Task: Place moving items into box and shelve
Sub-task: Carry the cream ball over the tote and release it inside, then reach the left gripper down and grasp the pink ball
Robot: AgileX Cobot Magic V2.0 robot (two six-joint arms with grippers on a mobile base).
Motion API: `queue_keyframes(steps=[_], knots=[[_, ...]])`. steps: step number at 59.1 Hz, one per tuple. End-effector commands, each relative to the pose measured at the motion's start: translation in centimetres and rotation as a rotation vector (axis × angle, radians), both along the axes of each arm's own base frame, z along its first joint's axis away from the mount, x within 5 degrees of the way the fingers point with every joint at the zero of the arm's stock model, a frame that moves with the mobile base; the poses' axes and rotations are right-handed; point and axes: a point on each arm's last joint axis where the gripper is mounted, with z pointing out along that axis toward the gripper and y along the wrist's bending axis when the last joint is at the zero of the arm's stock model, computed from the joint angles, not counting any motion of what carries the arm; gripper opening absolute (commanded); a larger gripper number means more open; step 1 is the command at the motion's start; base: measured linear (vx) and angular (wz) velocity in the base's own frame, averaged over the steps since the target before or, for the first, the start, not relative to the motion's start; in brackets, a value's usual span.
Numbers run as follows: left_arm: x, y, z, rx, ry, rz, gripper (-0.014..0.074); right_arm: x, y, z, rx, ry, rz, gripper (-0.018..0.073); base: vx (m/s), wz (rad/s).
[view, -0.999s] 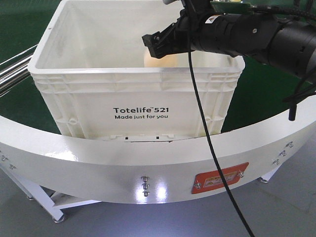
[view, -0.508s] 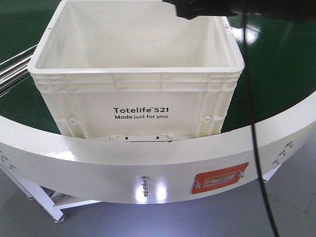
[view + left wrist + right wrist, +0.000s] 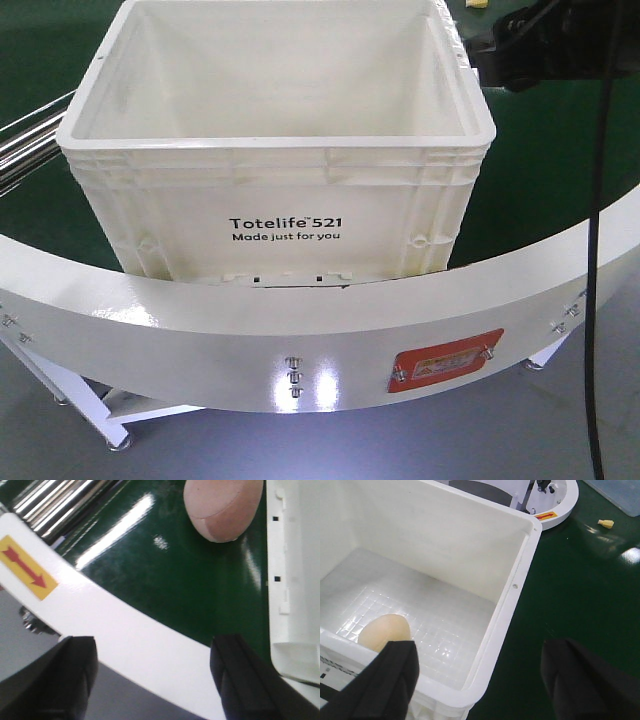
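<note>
The box (image 3: 280,180), a large white crate printed "Totelife 521", stands on the green belt inside the white curved rail (image 3: 300,330). A pale yellow moving item (image 3: 382,630) lies on the crate's gridded floor. My right gripper (image 3: 497,62) (image 3: 485,680) hangs open and empty over the crate's right corner rim (image 3: 515,585), half above the belt. A brownish-pink rounded moving item (image 3: 222,510) rests on the belt just left of the crate's wall (image 3: 295,580). My left gripper (image 3: 155,672) is open and empty above the rail's edge, nearer than that item.
Metal rollers (image 3: 20,140) (image 3: 60,500) run along the belt's left side. A small yellow piece (image 3: 606,524) lies on the belt to the crate's right, near the corner of a bluish bin (image 3: 620,490). The rail carries a yellow arrow label (image 3: 25,567).
The right arm, which held the pale item over the crate, has let it go, risen and swung right of the crate. The item now lies inside.
</note>
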Motion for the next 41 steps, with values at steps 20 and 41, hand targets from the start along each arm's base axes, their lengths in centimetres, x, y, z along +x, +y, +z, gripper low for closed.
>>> queue_keyframes(steps=[20,41], knots=[[9.3,0.3,-0.7,-0.223,-0.184,-0.129,0.0574,-0.4,-0.2,2.5,0.051,-0.164,0.024,0.055,0.0,0.0],[14.3,1.1,-4.6,-0.286,-0.148,-0.106,0.0574,-0.5,-0.2,2.5,0.05,-0.156,0.022,0.055,0.0,0.0]])
